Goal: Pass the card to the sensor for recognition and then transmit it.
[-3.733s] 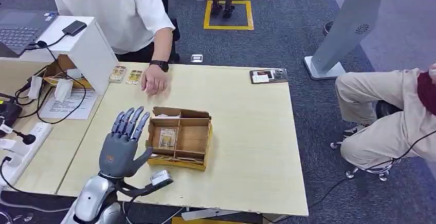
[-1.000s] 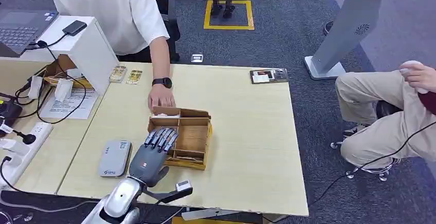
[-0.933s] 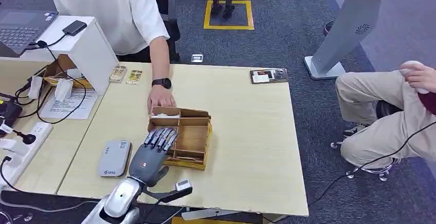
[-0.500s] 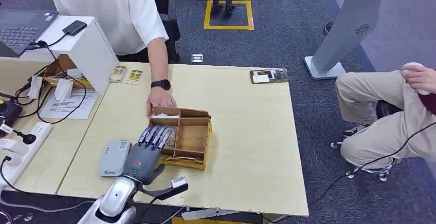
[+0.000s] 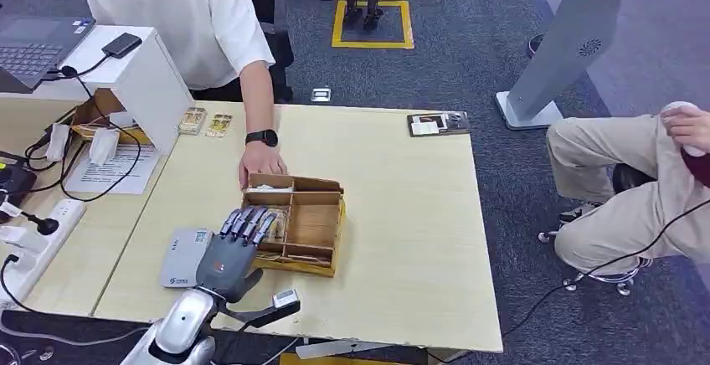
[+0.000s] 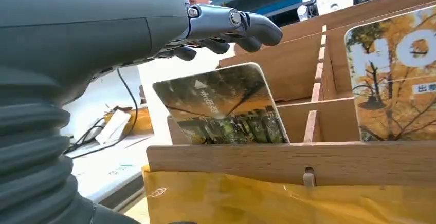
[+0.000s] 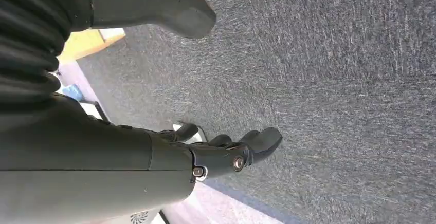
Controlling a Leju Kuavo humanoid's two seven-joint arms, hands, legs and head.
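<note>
The pale wooden table (image 5: pixel 402 214) carries a divided wooden box (image 5: pixel 303 223) near the middle of its front edge, with a grey sensor (image 5: pixel 182 258) lying flat toward the front left corner. The left hand (image 5: pixel 230 248) hovers over the box's left side, fingers extended and holding nothing. A person's hand (image 5: pixel 261 162) touches the box's far rim. The card (image 6: pixel 226 106) stands tilted in the box's left compartment. The right hand (image 7: pixel 154 152) hangs above carpet (image 7: pixel 334 80), fingers extended and holding nothing.

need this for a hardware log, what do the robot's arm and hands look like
The left arm is silver metal, with a small silver-and-black box on a black bracket at the wrist. The left hand has a dark grey palm, blue-grey fingers and a grey ribbed cover. The right hand looks dark grey.
</note>
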